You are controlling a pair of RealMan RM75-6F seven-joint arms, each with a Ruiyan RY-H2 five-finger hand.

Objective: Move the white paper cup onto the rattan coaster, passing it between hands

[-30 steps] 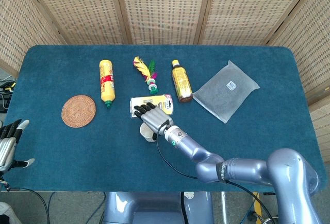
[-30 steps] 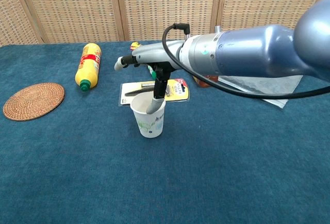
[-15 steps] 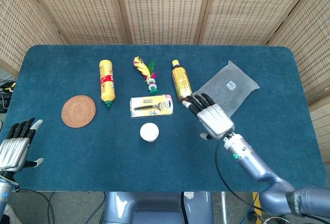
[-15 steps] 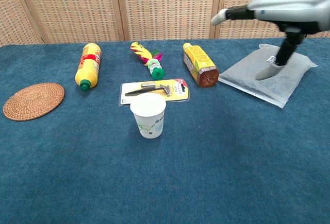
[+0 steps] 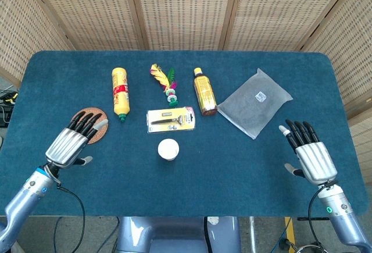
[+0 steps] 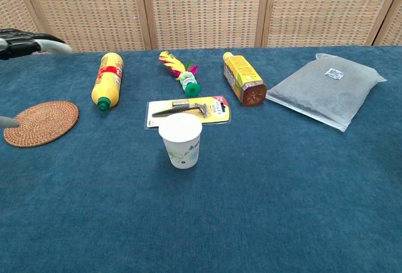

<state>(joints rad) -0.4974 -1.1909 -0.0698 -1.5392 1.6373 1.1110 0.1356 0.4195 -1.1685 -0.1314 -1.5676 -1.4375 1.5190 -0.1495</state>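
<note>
Since the earlier frames, the right hand (image 5: pixel 313 154) has let go of the white paper cup (image 5: pixel 168 149) and drawn well away to the right of it, near the table's right edge. The left hand (image 5: pixel 74 141) has come in from the left edge of the table and now hangs partly over the rattan coaster (image 6: pixel 41 122).

The cup stands upright on the blue table (image 5: pixel 244 166), alone and untouched. It is just in front of a carded razor pack (image 5: pixel 170 119), and the coaster lies well to its left. The cup is not on the coaster.

Both hands are empty with their fingers straight and slightly spread. From the head view, the left hand's dark fingertips (image 5: pixel 87 121) overlap the near part of the coaster; they are held above it, not touching it. In the chest view only the tips of that hand show at the left edge, above the coaster. The right hand does not appear in the chest view.

Behind the cup, a yellow bottle (image 5: pixel 120 92) lies to the left beside the coaster, a feathered shuttlecock (image 5: pixel 164 80) lies straight behind the razor pack, and a yellow-capped bottle (image 5: pixel 204 91) lies to the right. Farther right of the cup rests a flat grey plastic packet (image 5: pixel 254 102).
</note>
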